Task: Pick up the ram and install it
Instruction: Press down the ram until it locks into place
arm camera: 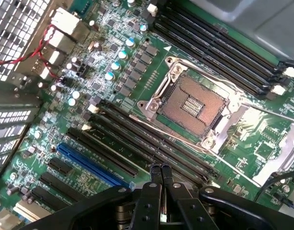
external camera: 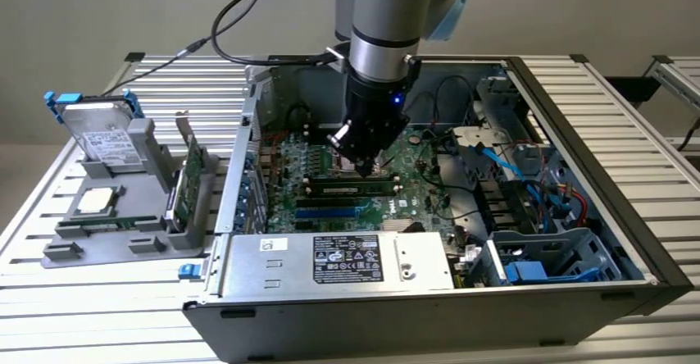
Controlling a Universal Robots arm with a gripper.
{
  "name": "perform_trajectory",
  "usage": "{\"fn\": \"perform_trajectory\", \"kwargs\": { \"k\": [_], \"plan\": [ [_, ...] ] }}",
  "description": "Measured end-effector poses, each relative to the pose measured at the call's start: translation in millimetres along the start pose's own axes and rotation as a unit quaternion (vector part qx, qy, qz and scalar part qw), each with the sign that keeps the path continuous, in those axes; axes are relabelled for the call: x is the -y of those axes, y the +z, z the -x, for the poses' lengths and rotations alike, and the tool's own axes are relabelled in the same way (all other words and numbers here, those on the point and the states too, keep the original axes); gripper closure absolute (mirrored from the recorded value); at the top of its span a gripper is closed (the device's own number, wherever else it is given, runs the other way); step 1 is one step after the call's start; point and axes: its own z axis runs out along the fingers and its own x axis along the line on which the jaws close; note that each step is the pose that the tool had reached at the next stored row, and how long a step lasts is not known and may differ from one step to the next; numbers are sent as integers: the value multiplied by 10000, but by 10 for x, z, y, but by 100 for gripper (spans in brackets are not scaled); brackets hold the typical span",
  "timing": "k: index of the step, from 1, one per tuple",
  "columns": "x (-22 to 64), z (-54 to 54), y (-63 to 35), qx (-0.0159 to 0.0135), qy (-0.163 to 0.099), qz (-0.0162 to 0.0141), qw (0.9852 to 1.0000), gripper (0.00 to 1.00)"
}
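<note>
Green ram (external camera: 352,188) looks seated already, thin and fragile, best held by its edges; gripper (arm camera: 161,178) clenched empty above it.

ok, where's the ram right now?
In the exterior view, the ram lies along a motherboard slot inside the case, directly under the gripper, near the power supply.

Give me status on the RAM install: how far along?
Done, apparently: the ram lies along a motherboard slot inside the computer case. In hand: nothing visible; the gripper is over the slots beside the empty processor socket, fingers together. Left: the pictures cannot settle whether the stick is fully latched, so seating may remain.
</note>
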Motion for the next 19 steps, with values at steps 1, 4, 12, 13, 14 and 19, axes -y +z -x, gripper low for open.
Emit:
{"fn": "perform_trajectory", "kwargs": {
  "k": [1, 4, 12, 13, 14, 19],
  "plan": [
    [0, 0, 2, 2, 78, 4, 10000, 90],
    [0, 0, 5, 6, 302, 14, 9995, 90],
    [0, 1, 14, 17, 901, 43, 9959, 90],
    [0, 1, 15, 19, 978, 47, 9952, 90],
    [0, 1, 16, 20, 1051, 50, 9944, 90],
    [0, 1, 20, 27, 1422, 68, 9898, 90]
  ]
}}
